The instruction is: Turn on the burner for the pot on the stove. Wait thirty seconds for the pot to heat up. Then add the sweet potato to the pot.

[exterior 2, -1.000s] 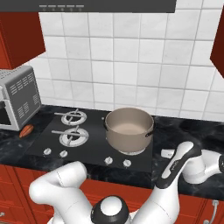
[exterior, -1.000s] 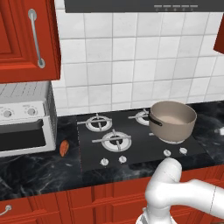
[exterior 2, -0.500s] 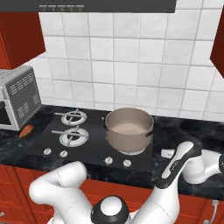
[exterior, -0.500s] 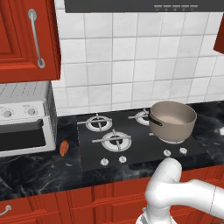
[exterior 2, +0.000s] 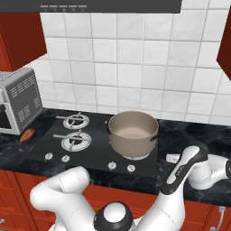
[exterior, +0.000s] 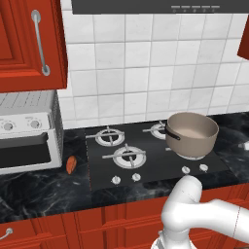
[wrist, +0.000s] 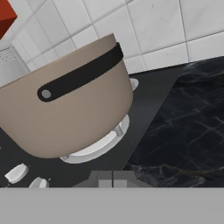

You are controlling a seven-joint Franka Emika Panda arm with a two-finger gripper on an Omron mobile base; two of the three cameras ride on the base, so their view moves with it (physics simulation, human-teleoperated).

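The taupe-brown pot (exterior: 192, 133) (exterior 2: 133, 133) stands on the front right burner of the black stove (exterior: 155, 160) (exterior 2: 97, 149); its pale inside holds nothing. The hand view sees the pot (wrist: 65, 113) close up from the side, with its dark handle across the wall. The orange-brown sweet potato (exterior: 71, 165) (exterior 2: 27, 134) lies on the dark counter left of the stove, beside the toaster oven. My gripper (exterior 2: 173, 158) (wrist: 113, 177) hovers low over the counter right of the pot, shut with nothing in it, apart from the pot.
Small silver knobs (exterior: 186, 169) (exterior 2: 112, 166) (wrist: 17, 173) line the stove's front edge. A white toaster oven (exterior: 26, 136) (exterior 2: 16, 106) stands at the left. Red cabinets (exterior: 29, 44) hang above it, and a tiled wall rises behind.
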